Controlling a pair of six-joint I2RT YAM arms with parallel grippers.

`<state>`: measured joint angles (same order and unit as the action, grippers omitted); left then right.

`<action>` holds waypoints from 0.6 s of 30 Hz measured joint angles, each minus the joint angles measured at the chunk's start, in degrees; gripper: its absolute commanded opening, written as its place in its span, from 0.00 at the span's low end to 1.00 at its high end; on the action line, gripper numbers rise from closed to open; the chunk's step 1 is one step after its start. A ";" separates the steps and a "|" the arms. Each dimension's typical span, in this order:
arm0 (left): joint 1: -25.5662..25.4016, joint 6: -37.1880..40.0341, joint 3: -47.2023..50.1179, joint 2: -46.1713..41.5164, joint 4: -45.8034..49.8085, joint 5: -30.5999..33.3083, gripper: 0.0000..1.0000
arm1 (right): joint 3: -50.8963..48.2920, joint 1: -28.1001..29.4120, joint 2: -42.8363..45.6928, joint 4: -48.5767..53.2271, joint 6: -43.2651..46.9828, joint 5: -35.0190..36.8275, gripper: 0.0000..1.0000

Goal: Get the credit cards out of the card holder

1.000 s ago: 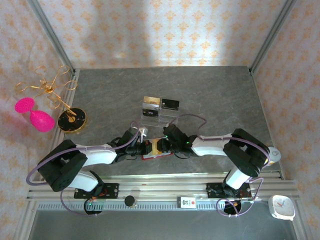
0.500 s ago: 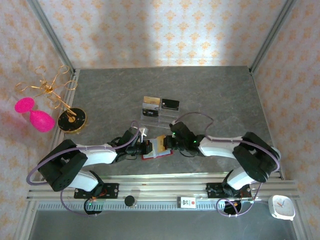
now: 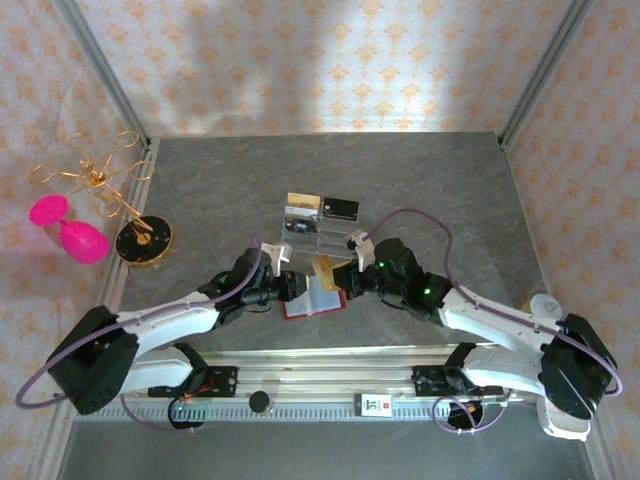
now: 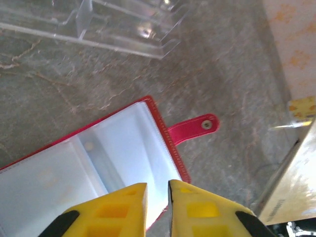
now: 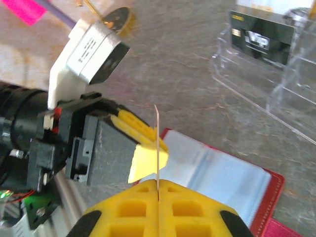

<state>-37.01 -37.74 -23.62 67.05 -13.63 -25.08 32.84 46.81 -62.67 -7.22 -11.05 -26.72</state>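
Right jaws are clamped flat on a tan credit card (image 5: 158,133), which stands upright and edge-on between the yellow pads. From above, that credit card (image 3: 325,269) sits between the two arms, over the far edge of the card holder (image 3: 312,304). From the left wrist it shows at the right (image 4: 289,190), apart from the holder's red rim.

Left jaws stand a narrow gap apart above the left end of the open card holder (image 4: 123,148). They do not pinch it, only hover over it.

The card holder lies open and flat on the grey desk (image 3: 430,190), near the middle and toward the near side. Its pale blue clear sleeves face up, and the sleeves in view look bare. Its little red tab (image 4: 193,129) with a snap stud sticks out to the right onto the desk.

Just beyond the holder stands a clear acrylic tiered stand (image 3: 318,230). It carries a gold card (image 3: 303,202) on its left and a glossy black card (image 3: 341,208) on its right. The right wrist view shows another black card (image 5: 259,37) propped on the stand (image 5: 261,86), with the open holder (image 5: 222,177) lying nearer.
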 measured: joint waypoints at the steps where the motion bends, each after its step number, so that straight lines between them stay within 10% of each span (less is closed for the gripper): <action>1: 0.09 0.15 0.00 -1.64 0.68 0.04 0.26 | 0.00 0.00 0.44 -0.17 0.68 -1.27 0.00; 18: 3.43 -4.46 13.90 -29.05 -11.78 -1.99 0.58 | -3.19 0.00 4.68 -17.20 -5.60 -5.73 0.00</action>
<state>-33.58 -42.19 -9.72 38.00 -25.41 -27.07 29.65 46.81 -58.00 -24.43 -16.64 -32.45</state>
